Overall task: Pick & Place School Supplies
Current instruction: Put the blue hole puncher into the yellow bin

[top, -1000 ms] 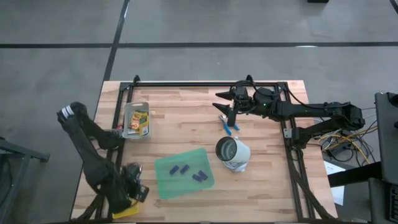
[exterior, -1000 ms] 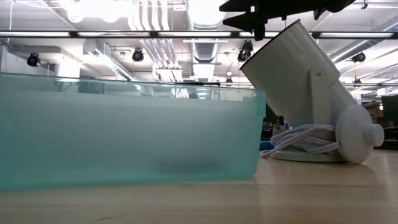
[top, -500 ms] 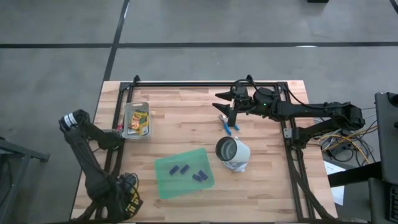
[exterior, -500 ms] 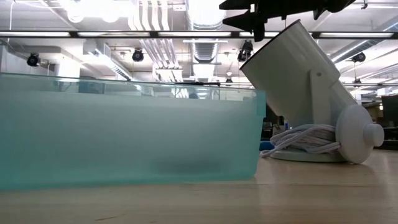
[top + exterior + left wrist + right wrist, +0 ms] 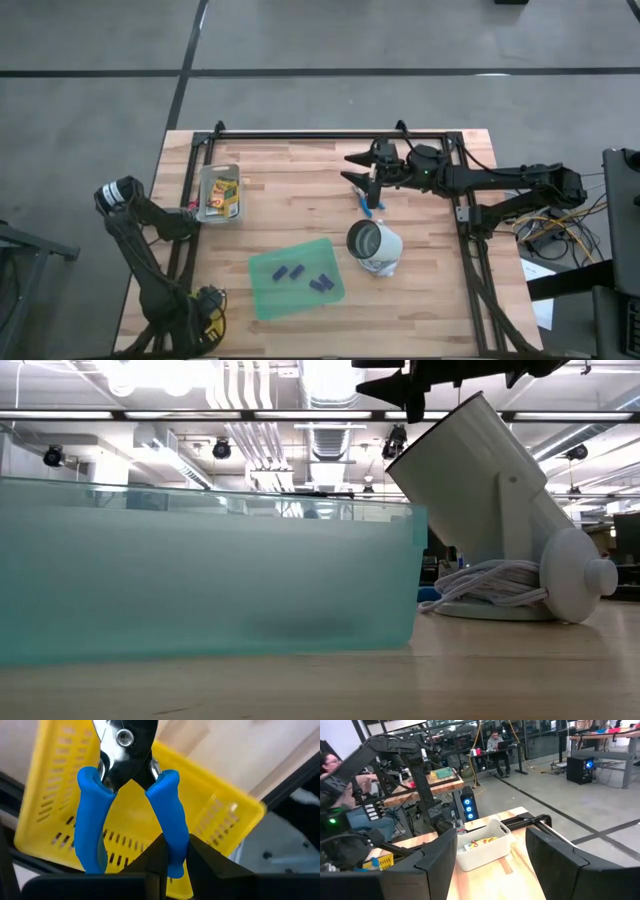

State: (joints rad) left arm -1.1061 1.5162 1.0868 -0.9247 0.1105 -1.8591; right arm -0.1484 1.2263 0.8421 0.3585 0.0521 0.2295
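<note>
High view: left gripper, clamped on a blue-handled tool, has settled over the yellow basket at the table's near-left corner, ready to drop; right gripper, fingers wide, has edged over the second tool beyond the white lamp.

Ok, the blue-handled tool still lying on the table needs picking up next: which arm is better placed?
The right. Its open gripper hangs high above the blue-handled tool on the table, while the left gripper is at the near-left corner over the yellow basket, shut on the other blue-handled tool.
</note>
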